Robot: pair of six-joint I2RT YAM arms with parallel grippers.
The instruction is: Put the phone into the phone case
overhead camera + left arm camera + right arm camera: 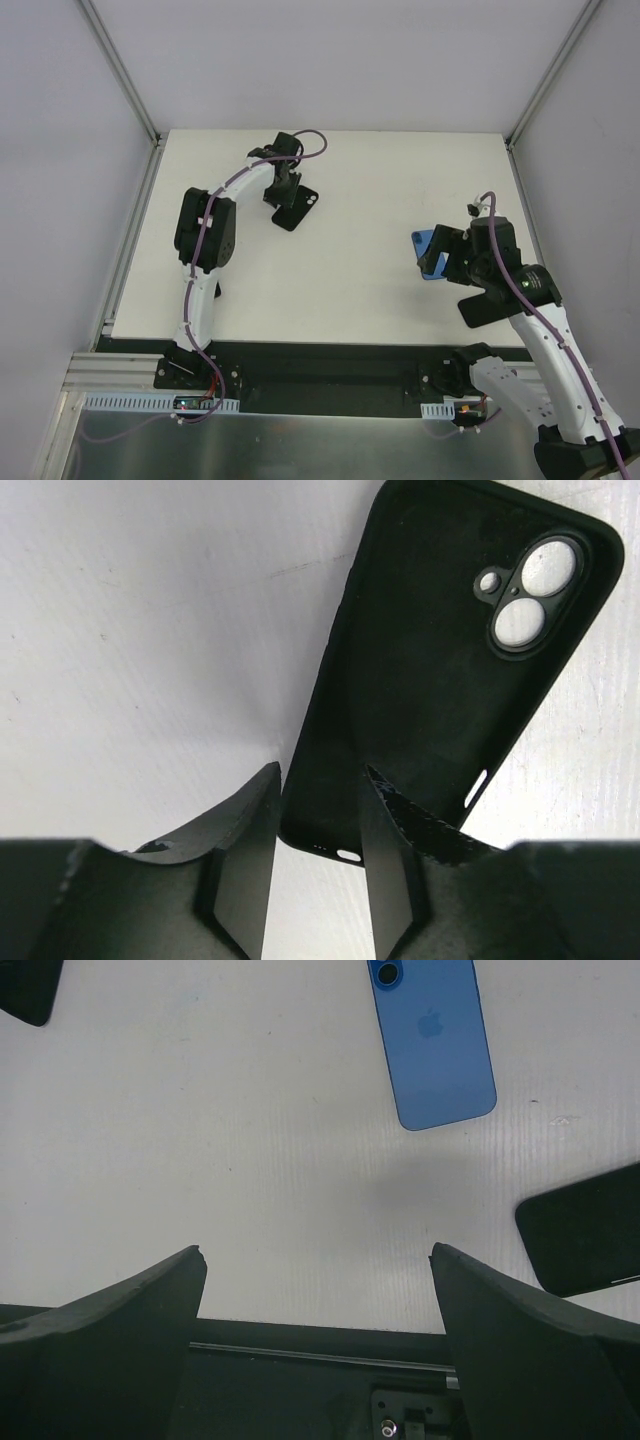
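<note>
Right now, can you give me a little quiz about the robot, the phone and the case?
1. True or false: the phone lies blue side up.
2. Which gripper is at the end of the black case? A left, B right, C neither.
3. Fill in: the right gripper has its jaws ___, with nothing between them.
Key: 1 true. 2 A, the left gripper. 3 open.

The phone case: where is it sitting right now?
In the top view the phone case lies in the left half of the table, right at the left gripper, well apart from the blue phone on the right.
</note>
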